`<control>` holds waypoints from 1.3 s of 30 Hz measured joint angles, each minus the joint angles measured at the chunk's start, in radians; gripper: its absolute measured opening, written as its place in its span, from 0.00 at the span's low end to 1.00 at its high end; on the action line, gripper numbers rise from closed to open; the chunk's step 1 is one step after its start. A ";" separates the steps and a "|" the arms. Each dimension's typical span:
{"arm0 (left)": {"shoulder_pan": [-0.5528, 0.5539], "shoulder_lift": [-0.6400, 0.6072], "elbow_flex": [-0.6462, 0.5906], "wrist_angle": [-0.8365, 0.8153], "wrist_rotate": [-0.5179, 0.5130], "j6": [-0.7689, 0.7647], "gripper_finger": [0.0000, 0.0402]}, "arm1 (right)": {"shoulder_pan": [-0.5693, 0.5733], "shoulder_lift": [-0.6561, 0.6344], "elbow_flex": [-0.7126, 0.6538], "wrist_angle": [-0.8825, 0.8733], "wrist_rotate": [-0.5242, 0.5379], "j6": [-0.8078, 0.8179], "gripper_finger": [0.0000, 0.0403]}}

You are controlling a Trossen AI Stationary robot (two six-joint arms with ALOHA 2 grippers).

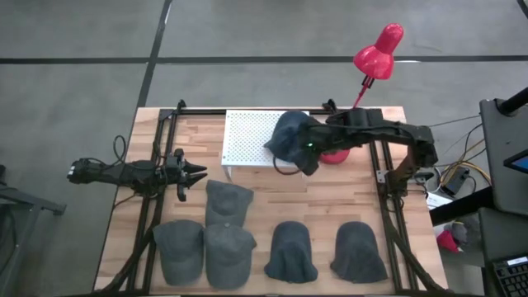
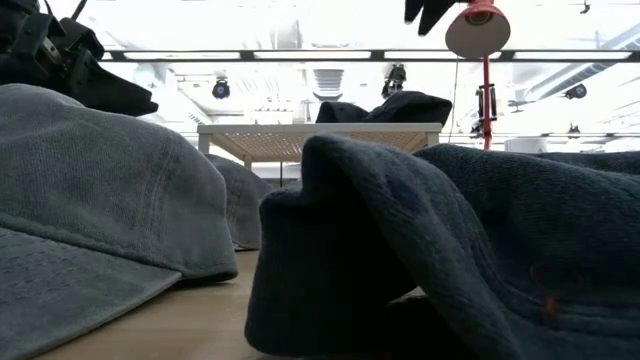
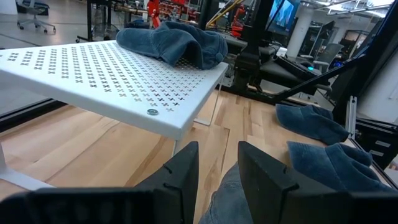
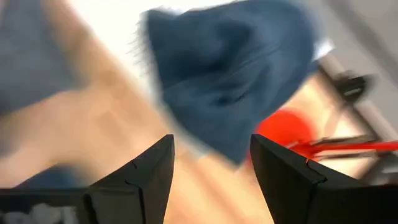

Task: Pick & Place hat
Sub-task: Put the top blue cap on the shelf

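Dark blue fabric hat (image 1: pixel 290 137) lies crumpled on the white perforated shelf's (image 1: pixel 247 140) corner; I cannot make out its direction. My right hand (image 1: pixel 310 162) hovers open beside it; my left hand (image 1: pixel 195 174) is narrowly parted, empty.

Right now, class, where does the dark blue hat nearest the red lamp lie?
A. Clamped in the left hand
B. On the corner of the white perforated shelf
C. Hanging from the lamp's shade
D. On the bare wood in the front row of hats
B: the dark blue hat lies on the corner of the white perforated shelf, with the right hand open just beside it.
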 joint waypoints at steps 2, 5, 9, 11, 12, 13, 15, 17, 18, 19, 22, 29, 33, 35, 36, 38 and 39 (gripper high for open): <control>0.000 0.000 0.000 0.000 0.000 0.000 0.29 | -0.018 0.012 -0.027 0.023 0.074 -0.038 0.50; 0.000 0.000 0.000 0.001 0.000 0.000 0.29 | -0.067 0.035 -0.073 0.069 0.086 -0.096 0.50; 0.000 0.000 0.000 0.001 0.000 0.000 0.29 | -0.116 0.053 -0.127 0.104 0.089 -0.143 0.50; 0.000 0.000 0.000 0.002 0.000 0.000 0.29 | -0.129 0.053 -0.138 0.110 0.089 -0.148 0.50; 0.000 0.000 0.000 0.002 0.000 0.000 0.29 | -0.136 0.052 -0.147 0.115 0.086 -0.157 0.50; 0.000 0.000 0.000 0.002 0.000 0.000 0.29 | -0.143 0.051 -0.158 0.121 0.074 -0.171 0.50; 0.000 0.000 0.000 0.002 0.000 0.000 0.29 | -0.161 0.051 -0.185 0.149 0.032 -0.177 0.50; 0.000 0.000 0.000 0.002 0.000 0.000 0.29 | -0.181 0.051 -0.218 0.183 -0.008 -0.182 0.50; 0.000 0.000 0.000 0.002 0.000 0.000 0.29 | -0.191 0.052 -0.241 0.212 -0.027 -0.194 0.50; 0.000 0.000 0.000 0.002 0.000 0.000 0.29 | -0.202 0.054 -0.266 0.246 -0.051 -0.204 0.50; 0.000 0.000 0.000 0.003 0.000 0.000 0.29 | -0.224 0.076 -0.336 0.327 -0.151 -0.254 0.50; 0.000 0.000 0.000 0.006 0.000 -0.003 0.29 | -0.229 0.092 -0.378 0.359 -0.179 -0.268 0.49; 0.000 0.000 -0.001 0.008 0.000 -0.003 0.29 | -0.227 0.093 -0.372 0.360 -0.173 -0.257 0.45; 0.000 0.000 -0.001 0.011 0.000 -0.003 0.29 | -0.227 0.095 -0.365 0.358 -0.171 -0.258 0.40; 0.000 0.000 -0.001 0.011 0.000 -0.003 0.29 | -0.227 0.096 -0.363 0.357 -0.172 -0.258 0.38; 0.000 0.000 -0.001 0.011 0.000 -0.003 0.29 | -0.227 0.097 -0.358 0.356 -0.172 -0.258 0.31; 0.000 0.000 -0.001 0.011 0.000 -0.003 0.29 | -0.227 0.097 -0.357 0.355 -0.172 -0.258 0.28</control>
